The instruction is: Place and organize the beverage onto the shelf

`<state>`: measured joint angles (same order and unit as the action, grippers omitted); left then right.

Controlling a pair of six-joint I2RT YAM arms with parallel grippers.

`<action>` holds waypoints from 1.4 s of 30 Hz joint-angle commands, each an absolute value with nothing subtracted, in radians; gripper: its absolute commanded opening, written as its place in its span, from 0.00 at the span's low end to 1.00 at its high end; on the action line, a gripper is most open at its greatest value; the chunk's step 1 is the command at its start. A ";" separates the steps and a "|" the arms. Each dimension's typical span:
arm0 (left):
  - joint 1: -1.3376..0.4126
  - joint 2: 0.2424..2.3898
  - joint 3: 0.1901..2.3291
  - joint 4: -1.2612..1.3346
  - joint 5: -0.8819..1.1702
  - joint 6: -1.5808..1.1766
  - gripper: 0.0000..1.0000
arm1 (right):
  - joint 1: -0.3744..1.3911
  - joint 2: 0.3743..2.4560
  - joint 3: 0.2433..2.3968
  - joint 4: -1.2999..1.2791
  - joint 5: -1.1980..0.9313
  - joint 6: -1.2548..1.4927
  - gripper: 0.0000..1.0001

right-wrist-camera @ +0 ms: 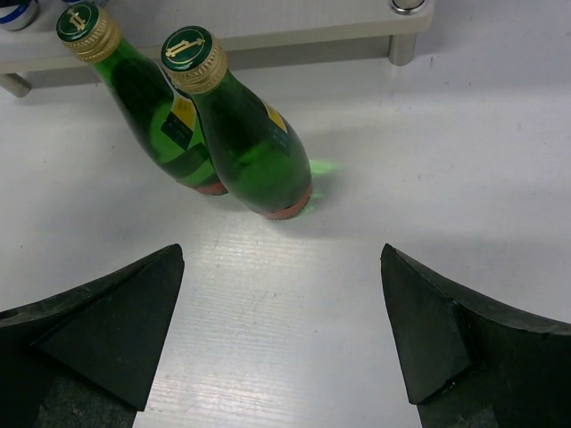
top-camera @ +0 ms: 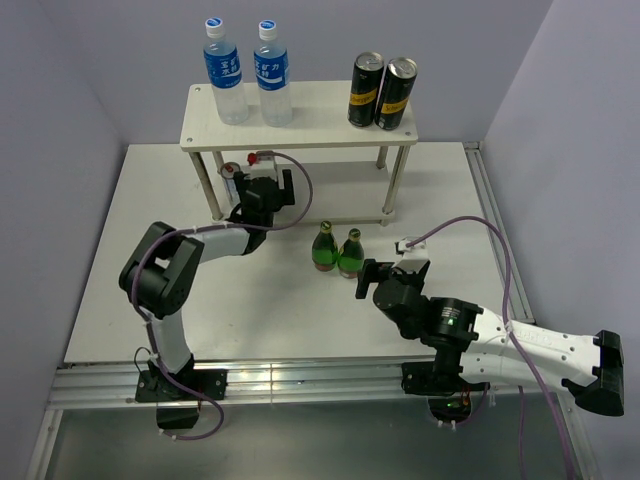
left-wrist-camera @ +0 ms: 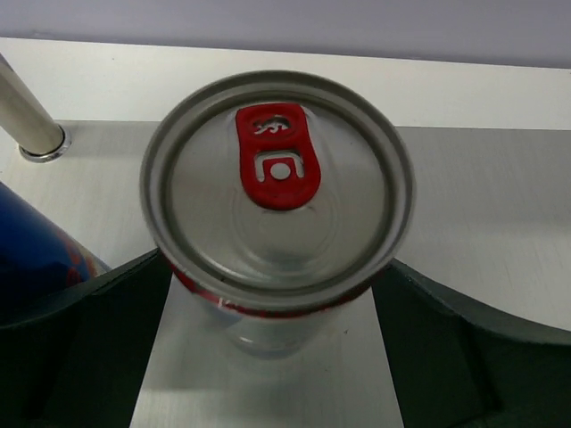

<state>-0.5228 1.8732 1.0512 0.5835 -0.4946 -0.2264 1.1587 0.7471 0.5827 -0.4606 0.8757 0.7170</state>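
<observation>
Seen from above, the shelf (top-camera: 300, 118) stands at the far side of the table (top-camera: 150, 300). Two water bottles (top-camera: 245, 75) and two black cans (top-camera: 382, 92) are on its top board, and two green bottles (top-camera: 337, 250) stand on the table in front. In the left wrist view, the left gripper (left-wrist-camera: 275, 294) is around a red-tabbed can (left-wrist-camera: 277, 178) standing on the shelf's lower tier. In the right wrist view, the right gripper (right-wrist-camera: 281, 330) is spread wide and empty, near the green bottles.

Right claw (right-wrist-camera: 281, 267) wide apart.

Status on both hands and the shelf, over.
Left hand around red-tab can on the shelf, lower tier, grip unclear. Right hand open, facing two green bottles on the table. Nothing blocking them.
</observation>
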 commanded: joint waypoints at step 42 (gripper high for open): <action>-0.946 1.252 0.456 0.515 -0.678 -0.502 0.99 | 0.876 1.382 0.676 -0.003 0.701 0.692 1.00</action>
<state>-0.9314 1.2526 0.4622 0.4736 -0.6571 -0.4744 0.8959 1.3384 0.6361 -0.0856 0.7109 0.7006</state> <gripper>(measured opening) 0.993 0.998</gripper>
